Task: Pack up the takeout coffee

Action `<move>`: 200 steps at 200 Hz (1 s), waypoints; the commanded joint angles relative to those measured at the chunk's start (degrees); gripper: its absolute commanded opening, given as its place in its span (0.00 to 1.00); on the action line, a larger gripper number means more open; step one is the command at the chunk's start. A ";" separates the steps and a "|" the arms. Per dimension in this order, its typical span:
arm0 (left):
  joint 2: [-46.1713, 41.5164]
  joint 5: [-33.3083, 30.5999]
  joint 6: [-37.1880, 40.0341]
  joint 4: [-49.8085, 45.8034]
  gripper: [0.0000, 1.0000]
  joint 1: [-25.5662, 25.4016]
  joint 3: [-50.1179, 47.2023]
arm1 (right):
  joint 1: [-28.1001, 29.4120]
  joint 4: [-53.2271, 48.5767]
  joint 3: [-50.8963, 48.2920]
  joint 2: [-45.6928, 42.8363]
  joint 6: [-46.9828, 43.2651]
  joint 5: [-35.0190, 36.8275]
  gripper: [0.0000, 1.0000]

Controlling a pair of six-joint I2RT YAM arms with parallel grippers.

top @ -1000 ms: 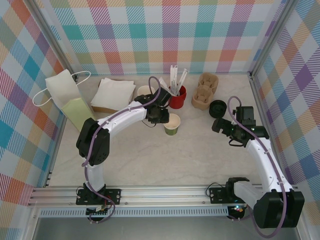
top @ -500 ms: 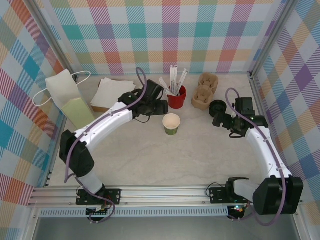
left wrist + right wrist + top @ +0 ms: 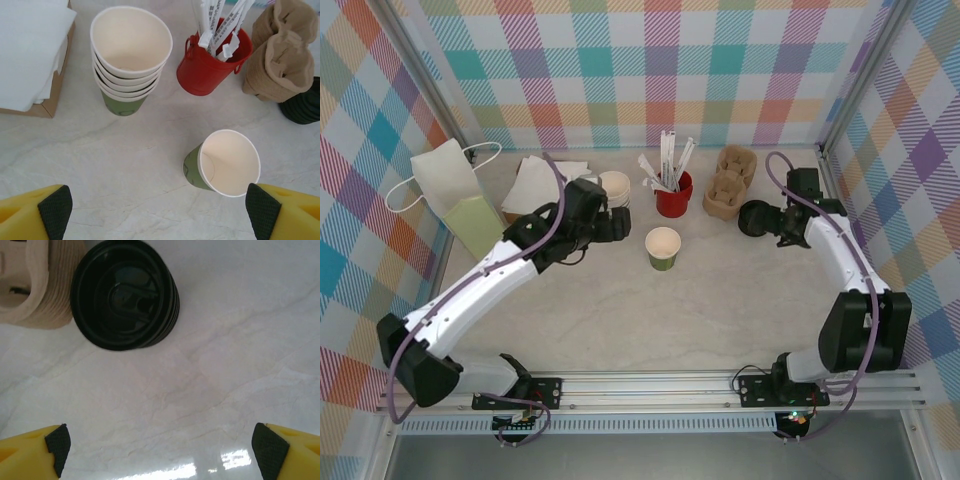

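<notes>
Looking down through the left wrist camera, I see the left gripper [image 3: 159,212] with its jaws spread wide and nothing between them, hanging just short of the coffee cup [image 3: 227,162]. That cup stands upright and alone near the middle of the table [image 3: 720,310], apart from everything else. I judge it sits in the open so either arm can reach it. Its mouth is bare, with no lid on it, so by my reckoning capping comes before any packing. It is a small tapered paper cup, olive-green outside, cream inside, with a thin rolled rim, and I would guess it is light and easily crushed. Farther back the stack of cups [image 3: 131,50] nests rim over rim beside the napkins [image 3: 30,45], which are soft white sheets in a brown cardboard tray. The red bucket [image 3: 210,70] is glossy and holds paper-wrapped stirrers [image 3: 220,22] fanned upright. The right gripper [image 3: 164,452] is likewise released and empty. It faces the black lids [image 3: 125,295], a short stack of shiny ribbed plastic rounds lying just beside the cardboard carriers [image 3: 30,285], which are rough, moulded pulp in a pale tan. I take that aim as lining up for a lid. The paper bag [image 3: 450,180], white with cord handles, waits at the far left, probably as the final container.
</notes>
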 commanded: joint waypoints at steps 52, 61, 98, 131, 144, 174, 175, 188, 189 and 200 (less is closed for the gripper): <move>-6.78 -4.14 2.63 1.17 0.93 -1.01 -3.58 | -1.76 1.97 9.59 11.95 0.52 0.05 0.67; -7.13 -4.30 2.50 1.12 0.92 -1.03 -3.86 | -1.75 1.71 10.67 13.39 0.58 0.26 0.64; -8.07 -5.00 2.35 0.64 0.93 -0.99 -4.52 | -1.80 0.78 14.34 18.29 1.02 0.07 0.52; -8.18 -5.56 2.34 0.45 0.93 -1.06 -4.49 | -1.79 -0.30 16.84 21.86 0.65 0.55 0.46; -8.22 -5.53 2.34 0.42 0.93 -1.01 -4.49 | -1.83 -0.53 17.44 22.89 0.53 0.75 0.44; -8.01 -5.54 2.47 0.42 0.93 -1.00 -4.49 | -1.79 -1.26 18.85 24.86 0.37 1.12 0.39; -7.99 -5.54 2.50 0.47 0.93 -0.99 -4.49 | -1.79 -1.25 18.90 24.92 0.38 1.11 0.39; -7.97 -5.25 2.77 0.62 0.93 -1.02 -4.57 | -1.79 -1.33 19.29 25.48 0.30 0.88 0.37; -7.97 -5.25 2.78 0.65 0.93 -0.99 -4.57 | -1.84 -1.37 19.30 25.53 0.30 0.90 0.37; -7.90 -5.31 2.84 0.60 0.93 -1.01 -4.54 | -1.81 -1.54 19.53 25.97 0.26 0.63 0.34</move>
